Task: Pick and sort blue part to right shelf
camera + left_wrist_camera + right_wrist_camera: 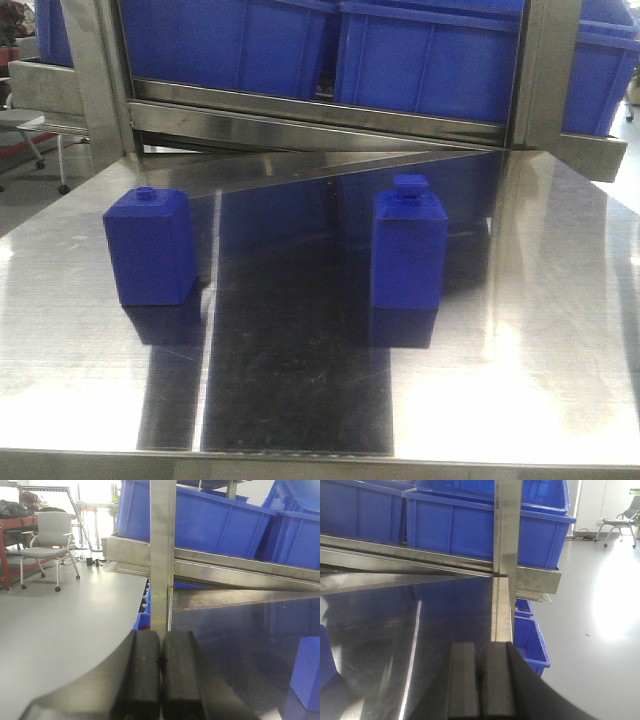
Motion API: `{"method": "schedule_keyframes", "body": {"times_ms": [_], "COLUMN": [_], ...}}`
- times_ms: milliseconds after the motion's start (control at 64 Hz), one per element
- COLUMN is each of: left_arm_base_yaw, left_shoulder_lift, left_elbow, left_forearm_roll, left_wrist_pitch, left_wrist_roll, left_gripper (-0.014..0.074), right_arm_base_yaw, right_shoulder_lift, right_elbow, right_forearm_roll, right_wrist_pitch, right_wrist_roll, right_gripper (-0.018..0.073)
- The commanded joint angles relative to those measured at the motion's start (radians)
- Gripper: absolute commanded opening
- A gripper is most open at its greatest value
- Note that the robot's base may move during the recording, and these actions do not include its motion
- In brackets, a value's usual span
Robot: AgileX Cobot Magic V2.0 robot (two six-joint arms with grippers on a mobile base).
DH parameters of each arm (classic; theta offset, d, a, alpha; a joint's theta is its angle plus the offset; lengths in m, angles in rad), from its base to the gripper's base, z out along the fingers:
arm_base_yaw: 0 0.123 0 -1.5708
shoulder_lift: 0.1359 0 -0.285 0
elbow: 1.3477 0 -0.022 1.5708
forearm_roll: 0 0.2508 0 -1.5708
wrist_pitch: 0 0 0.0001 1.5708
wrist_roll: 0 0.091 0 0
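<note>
The blue part (409,245) stands upright on the steel table (540,330), right of centre; it is tall, with a wide flat cap. A squatter blue block (150,248) with a small round knob stands to the left. Neither gripper shows in the front view. In the left wrist view my left gripper (161,660) is shut and empty above the table's left edge, and part of a blue block (306,672) shows at the right edge; I cannot tell which one. In the right wrist view my right gripper (482,680) is shut and empty over the table's right side.
A steel rack with blue bins (430,60) runs along the back of the table, with upright posts (162,555) (506,540). More blue bins (530,640) sit on the floor to the right. An office chair (50,540) stands off to the left.
</note>
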State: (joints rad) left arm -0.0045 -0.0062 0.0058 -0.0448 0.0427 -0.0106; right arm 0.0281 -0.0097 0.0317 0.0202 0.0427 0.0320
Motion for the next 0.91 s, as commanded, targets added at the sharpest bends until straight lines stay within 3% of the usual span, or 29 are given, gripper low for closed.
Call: {"method": "schedule_keyframes", "body": {"times_ms": [0, 390, 562, 718, 890], "left_arm_base_yaw": [-0.006, -0.006, -0.006, -0.006, -0.006], "left_shoulder_lift": [-0.023, -0.023, -0.023, -0.023, -0.023], "left_elbow": [0.024, 0.024, 0.024, 0.024, 0.024], "left_forearm_roll": [-0.004, -0.004, -0.004, -0.004, -0.004], "left_wrist_pitch": [-0.081, -0.081, -0.081, -0.081, -0.081], "left_wrist_roll": [-0.004, -0.004, -0.004, -0.004, -0.004], "left_gripper": [0.0135, 0.0135, 0.0135, 0.0135, 0.0135], "right_arm_base_yaw": [-0.002, -0.002, -0.002, -0.002, -0.001], "right_shoulder_lift": [-0.023, -0.021, -0.007, 0.088, 0.248], "right_elbow": [-0.022, -0.033, -0.113, -0.204, -0.319], "right_forearm_roll": [0.003, 0.003, 0.001, 0.000, -0.080], "right_wrist_pitch": [-0.073, -0.017, 0.119, 0.127, 0.128], "right_wrist_roll": [-0.001, -0.001, -0.001, -0.001, -0.001], "right_gripper": [0.0055, 0.0055, 0.0055, 0.0055, 0.0055]}}
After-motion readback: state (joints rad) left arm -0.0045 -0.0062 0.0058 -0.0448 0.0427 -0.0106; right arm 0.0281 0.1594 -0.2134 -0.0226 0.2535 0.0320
